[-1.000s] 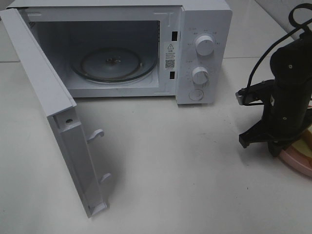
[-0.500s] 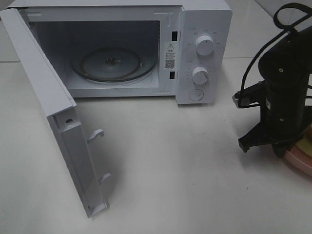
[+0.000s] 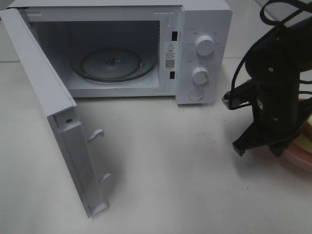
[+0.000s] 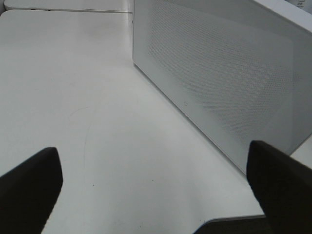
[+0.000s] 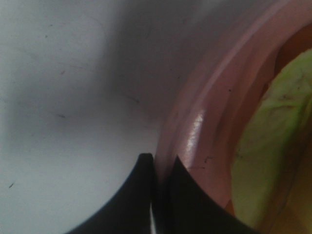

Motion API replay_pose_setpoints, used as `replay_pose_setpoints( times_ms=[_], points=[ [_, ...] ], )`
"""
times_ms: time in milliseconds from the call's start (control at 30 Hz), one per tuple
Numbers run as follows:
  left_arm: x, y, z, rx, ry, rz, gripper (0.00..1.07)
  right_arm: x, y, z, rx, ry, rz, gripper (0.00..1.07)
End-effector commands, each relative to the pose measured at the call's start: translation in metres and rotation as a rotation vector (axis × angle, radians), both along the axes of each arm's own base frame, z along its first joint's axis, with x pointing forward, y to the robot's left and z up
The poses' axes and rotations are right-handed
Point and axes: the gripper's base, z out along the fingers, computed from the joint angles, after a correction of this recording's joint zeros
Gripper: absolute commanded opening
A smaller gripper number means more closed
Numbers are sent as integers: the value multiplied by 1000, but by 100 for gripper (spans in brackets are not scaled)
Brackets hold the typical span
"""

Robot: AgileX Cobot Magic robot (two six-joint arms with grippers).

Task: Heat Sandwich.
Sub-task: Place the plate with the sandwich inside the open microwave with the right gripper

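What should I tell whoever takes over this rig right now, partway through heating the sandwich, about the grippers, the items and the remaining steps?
Left gripper: open, empty, facing the outer side of the open door of the white microwave.
Right gripper: shut on the rim of the round pink plate, to the right of the microwave.
Small white-bread sandwich with a green leafy layer: lying on that plate.
Done: door open, round glass turntable bare, plate gripped.
Left: move the plate onto the turntable, release, close the door, start heating.
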Motion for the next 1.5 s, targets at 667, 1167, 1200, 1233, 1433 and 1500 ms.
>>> replay_pose_setpoints(
  times_ms=[667, 1167, 1200, 1233, 1433, 1500],
  points=[
    [-2, -1, 0, -7, -17, -4, 97, -69, 28, 52, -2, -63, 209, 0],
    [-2, -1, 0, -7, -17, -4, 97, -103, 54, 75, -9, -75, 453, 0],
    [-2, -1, 0, -7, -17, -4, 97, -105, 56, 77, -7, -76, 473, 0],
    [-2, -1, 0, -7, -17, -4, 97, -108, 58, 77, -8, -72, 499, 0],
    [-2, -1, 0, -7, -17, -4, 97, -123, 69, 84, -13, -49, 694, 0],
    [-2, -1, 0, -7, -17, -4, 97, -124, 70, 85, -15, -45, 722, 0]
  ],
)
